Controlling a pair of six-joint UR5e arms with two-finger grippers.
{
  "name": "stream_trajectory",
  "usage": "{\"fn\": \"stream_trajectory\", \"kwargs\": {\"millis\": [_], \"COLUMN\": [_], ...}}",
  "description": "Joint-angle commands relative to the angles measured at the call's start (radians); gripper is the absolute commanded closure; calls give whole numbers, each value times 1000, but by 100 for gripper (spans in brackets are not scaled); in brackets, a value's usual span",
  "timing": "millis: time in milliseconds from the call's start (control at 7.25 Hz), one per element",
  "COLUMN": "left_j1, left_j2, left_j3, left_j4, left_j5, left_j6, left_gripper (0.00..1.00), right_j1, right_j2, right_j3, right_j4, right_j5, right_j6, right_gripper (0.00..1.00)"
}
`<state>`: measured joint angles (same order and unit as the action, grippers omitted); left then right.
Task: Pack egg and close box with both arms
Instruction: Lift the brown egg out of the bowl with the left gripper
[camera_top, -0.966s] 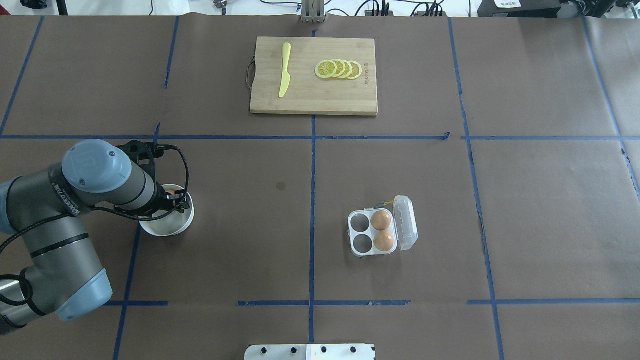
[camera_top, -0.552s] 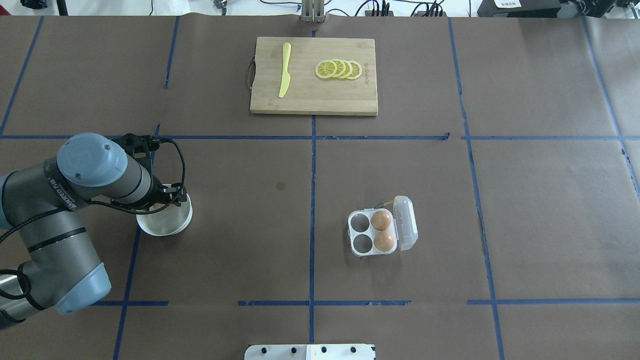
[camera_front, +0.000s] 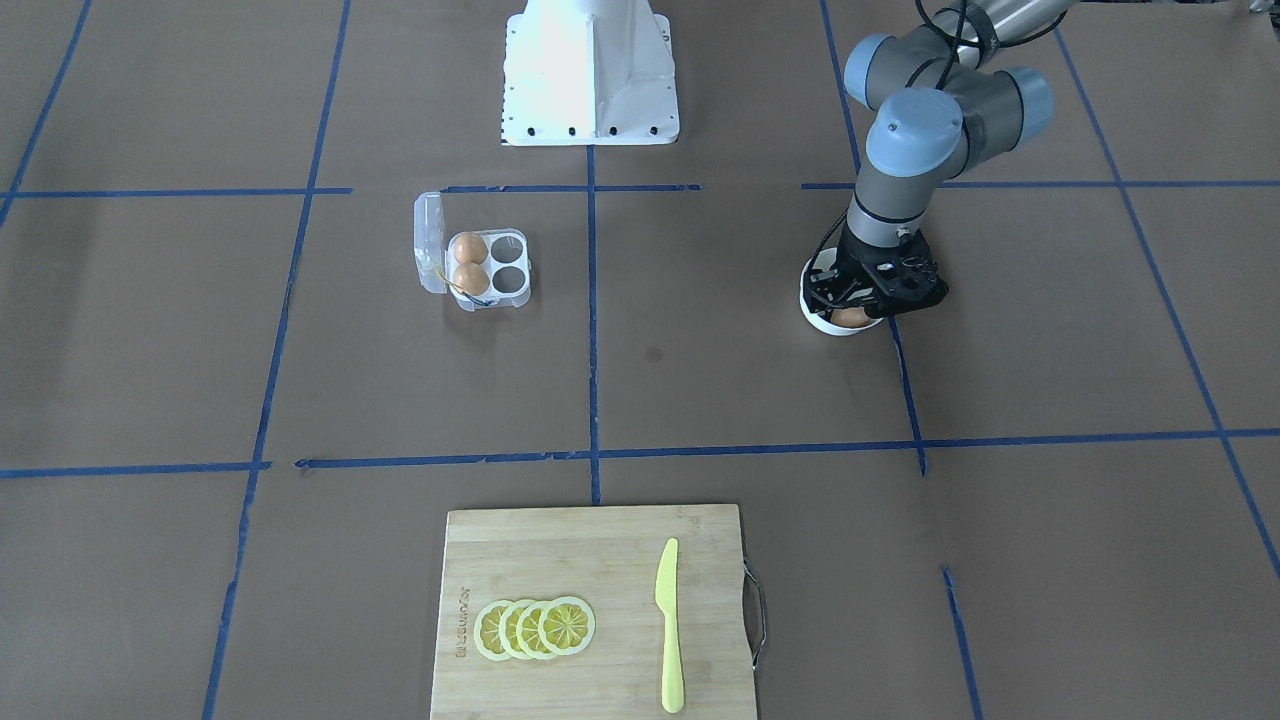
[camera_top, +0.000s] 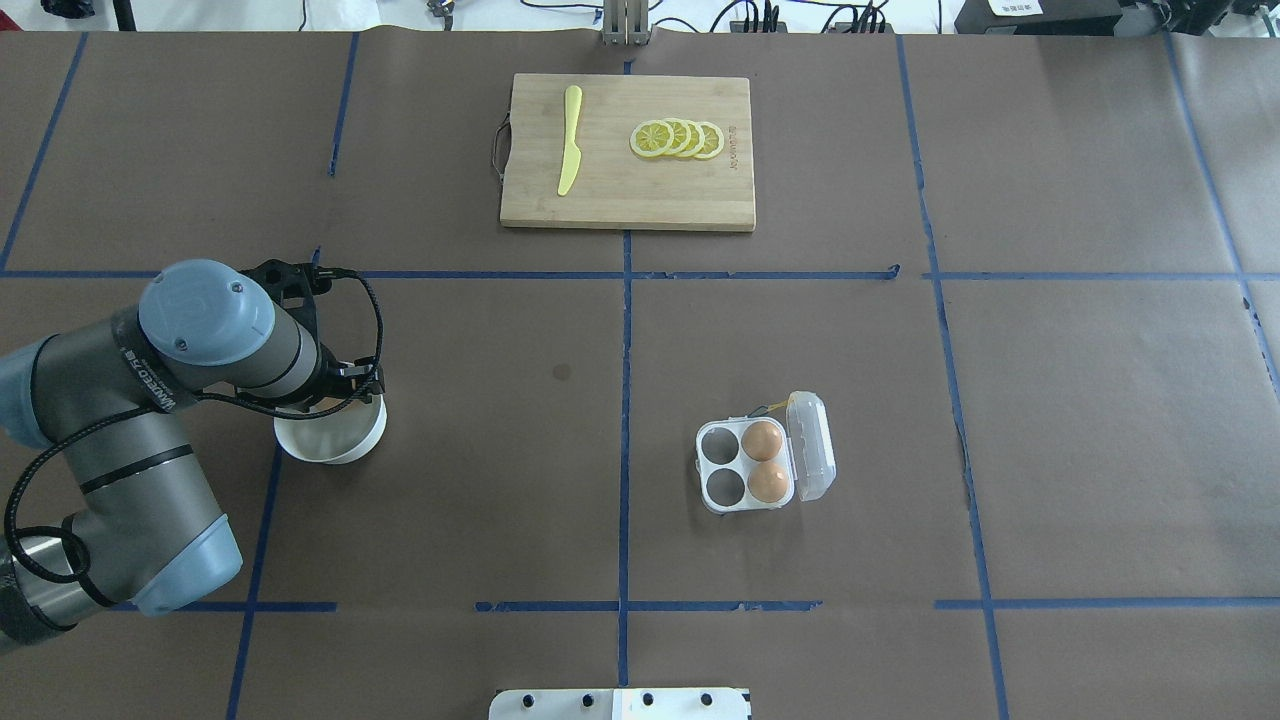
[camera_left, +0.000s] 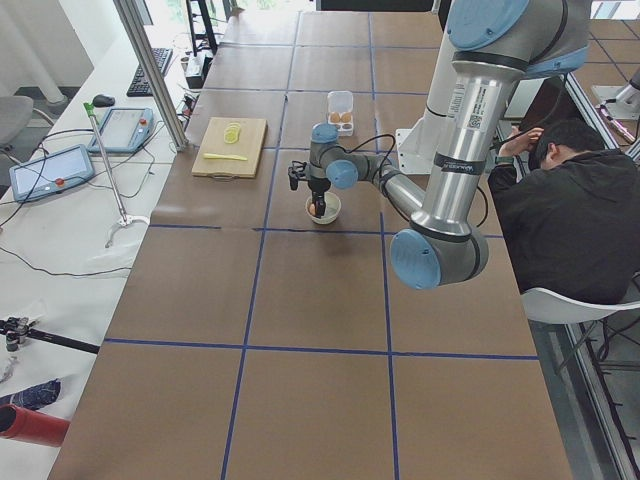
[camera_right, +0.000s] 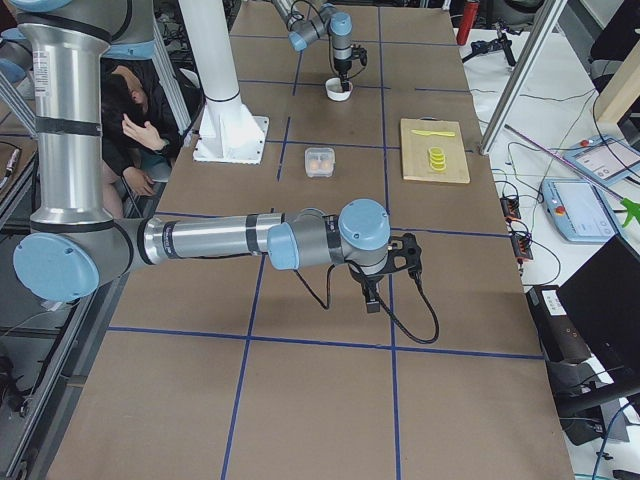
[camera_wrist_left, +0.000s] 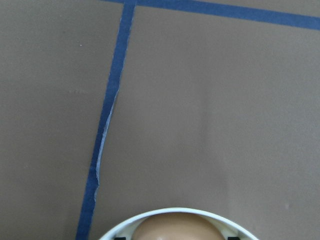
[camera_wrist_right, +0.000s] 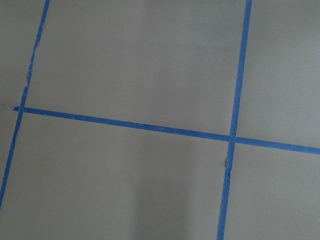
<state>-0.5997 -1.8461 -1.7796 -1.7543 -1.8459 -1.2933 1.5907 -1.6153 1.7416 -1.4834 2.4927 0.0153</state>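
Barely begun: straddles the egg (camera_wrist_left: 177, 227) inside the bowl (camera_top: 340, 447) with left tool (camera_front: 862, 303) spread, gripping nothing; leaves box (camera_top: 733, 465) open on bench (camera_top: 500, 400), two cells empty. Cannot tell right tool (camera_right: 372, 300) opening.

Bowl (camera_top: 372, 440) rim rings egg (camera_wrist_left: 175, 229); box (camera_top: 721, 466) lid (camera_top: 812, 445) apparently upright.

Matt brown paper table cover (camera_top: 1100, 450), clear glossy plastic box (camera_top: 812, 450), pale wooden board (camera_top: 640, 195).
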Motion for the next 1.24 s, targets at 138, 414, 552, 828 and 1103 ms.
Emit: {"fn": "stream_trajectory", "kwargs": {"millis": [138,414,552,828,1103], "left_j1": [-2,-2,-2,-5,-5], "left_j2": [-1,-1,1,14,51], "left_j3": [5,3,0,-35,-99], "left_j4": [-1,1,2,4,7], "left_j5": [14,14,13,13,11], "left_j6": [0,0,0,-1,-3], "left_gripper": [32,65,81,87,89], "right_j1": [0,0,0,0,0], "right_j2": [0,0,-2,-3,-3], "right_j3": [-1,3,4,4,3], "right_j4": [0,-2,0,0,0], "right_j5": [0,0,0,2,2], "right_j6": [0,0,0,0,0], "right_gripper": [0,0,0,0,0]}}
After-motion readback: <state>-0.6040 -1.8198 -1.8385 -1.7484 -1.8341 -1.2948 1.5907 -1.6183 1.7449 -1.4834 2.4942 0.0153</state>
